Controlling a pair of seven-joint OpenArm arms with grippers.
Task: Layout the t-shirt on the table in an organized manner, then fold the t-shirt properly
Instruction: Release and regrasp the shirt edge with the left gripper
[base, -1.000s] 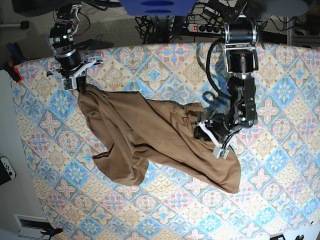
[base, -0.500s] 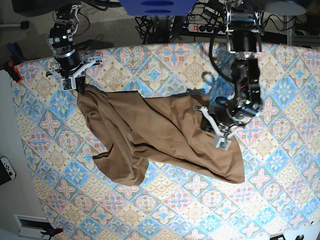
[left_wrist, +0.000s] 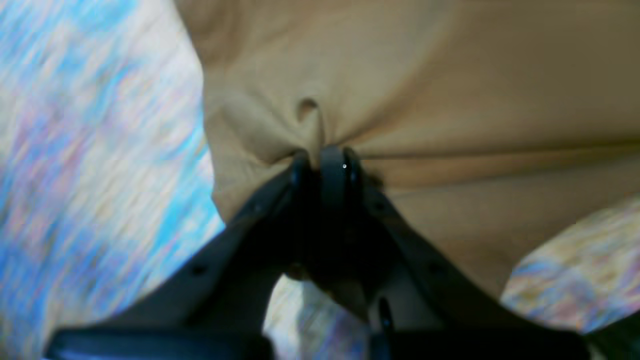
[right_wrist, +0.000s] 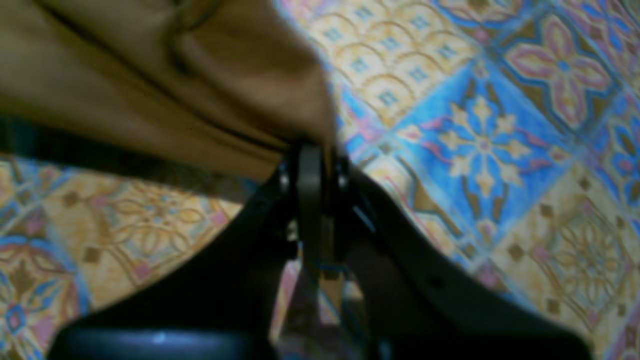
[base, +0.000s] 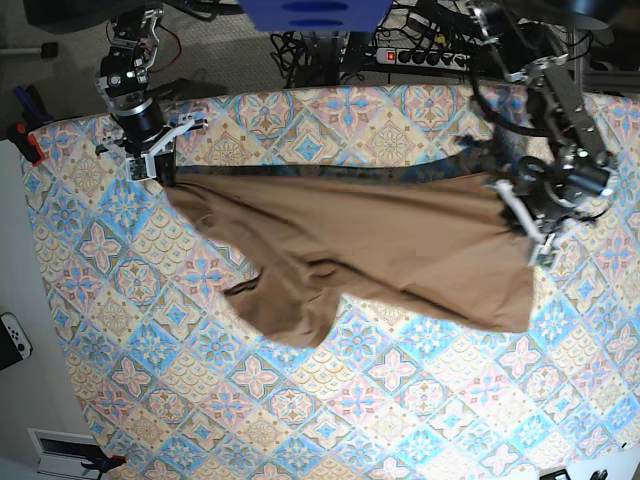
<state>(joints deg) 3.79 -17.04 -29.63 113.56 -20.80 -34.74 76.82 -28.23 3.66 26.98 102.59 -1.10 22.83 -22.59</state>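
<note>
Surface: we see the table (base: 330, 420) under a tile-patterned cloth of blue, pink and cream floral diamonds, filling most of the base view.
Background: beyond the far edge, at the top of the frame, we see dark cables and a power strip (base: 415, 57).
T-shirt: we find the t-shirt (base: 370, 250), plain tan-brown, stretched as a wide band across the upper middle of the base view; one loose part droops toward the lower centre of the frame.
Left gripper: at the right of the base view, the left gripper (base: 527, 222) has its jaws clenched on the right end of the cloth; in the left wrist view the left gripper (left_wrist: 325, 160) pinches a puckered fold, with creases fanning out from the pinch.
Right gripper: at the upper left of the base view, the right gripper (base: 160, 163) holds the opposite end; in the right wrist view its jaws are pressed together on the edge of the fabric (right_wrist: 150, 90).
Blur: the left wrist view is smeared, so we cannot make out the pattern there.
</note>
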